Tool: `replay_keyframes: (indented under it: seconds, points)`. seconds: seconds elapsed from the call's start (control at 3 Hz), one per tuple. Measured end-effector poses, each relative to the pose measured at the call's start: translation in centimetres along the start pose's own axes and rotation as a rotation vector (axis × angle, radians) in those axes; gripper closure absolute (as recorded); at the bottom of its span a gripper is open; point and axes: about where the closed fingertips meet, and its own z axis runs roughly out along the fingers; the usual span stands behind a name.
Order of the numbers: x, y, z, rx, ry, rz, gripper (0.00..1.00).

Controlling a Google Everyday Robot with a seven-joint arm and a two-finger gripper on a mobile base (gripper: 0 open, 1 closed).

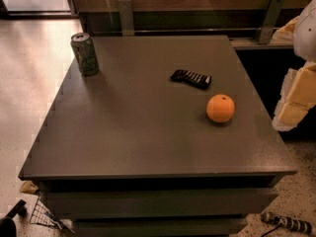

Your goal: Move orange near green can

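The orange is round and bright and sits on the grey table top, right of the middle. The green can stands upright near the table's far left corner, silver top up, well apart from the orange. My gripper shows as a pale white and yellow shape at the right edge of the view, beyond the table's right side and to the right of the orange. It touches neither the orange nor the can.
A flat black rectangular bar lies on the table just behind and left of the orange. A wall with a rail runs behind the table. Small objects lie on the floor at the bottom left and bottom right.
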Motion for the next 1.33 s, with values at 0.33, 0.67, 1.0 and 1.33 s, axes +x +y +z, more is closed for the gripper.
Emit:
replay_keyframes:
  seconds: [0.33, 0.67, 1.0, 1.33]
  points:
    - [0.0, 0.0, 0.0, 0.0, 0.0, 0.0, 0.0]
    - [0.0, -0.3, 0.1, 0.006, -0.035, 0.0, 0.0]
    - [0.1, -0.9, 0.7, 0.005, -0.127, 0.011, 0.0]
    - [0.7, -1.3, 2.7, -0.007, -0.288, 0.034, 0.0]
